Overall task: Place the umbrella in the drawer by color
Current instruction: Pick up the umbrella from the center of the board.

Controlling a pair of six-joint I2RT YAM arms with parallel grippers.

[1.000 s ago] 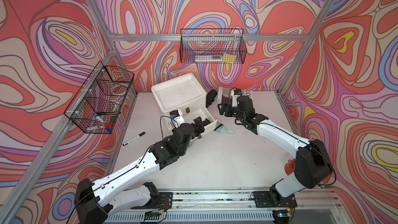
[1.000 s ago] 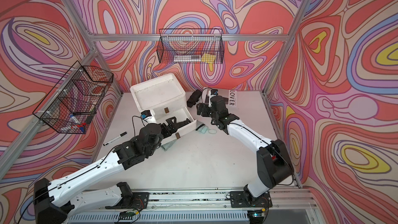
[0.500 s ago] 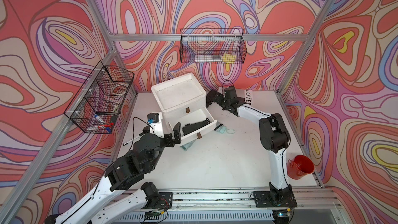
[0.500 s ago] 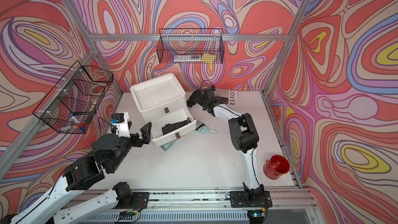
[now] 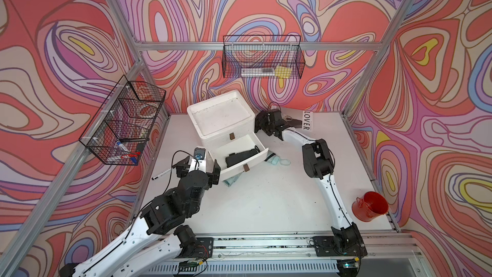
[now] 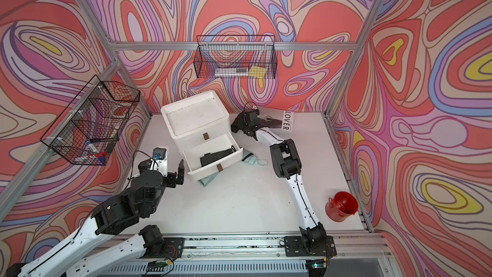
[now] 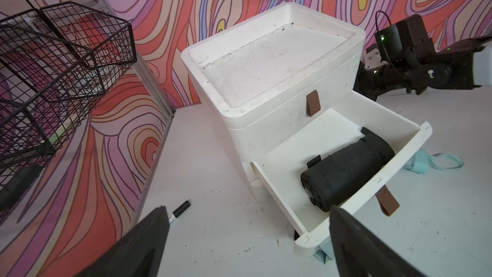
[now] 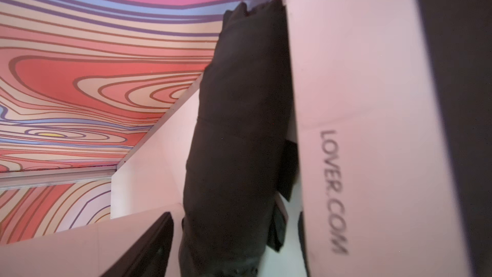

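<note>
Pick step: right gripper, mid-frame in both top views, jaws spread around black umbrella beside cabinet. Left gripper jaws spread. Next: pinch, lift, carry to drawer holding black twin.

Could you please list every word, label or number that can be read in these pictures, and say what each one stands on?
"LOVER": black letters on the white strip at the back, in both top views.
"LOVER.COM": on what appears to be the same strip, close up in the right wrist view.
Too small to read: any print on the loose marker and on the pens in the side wire basket.
</note>
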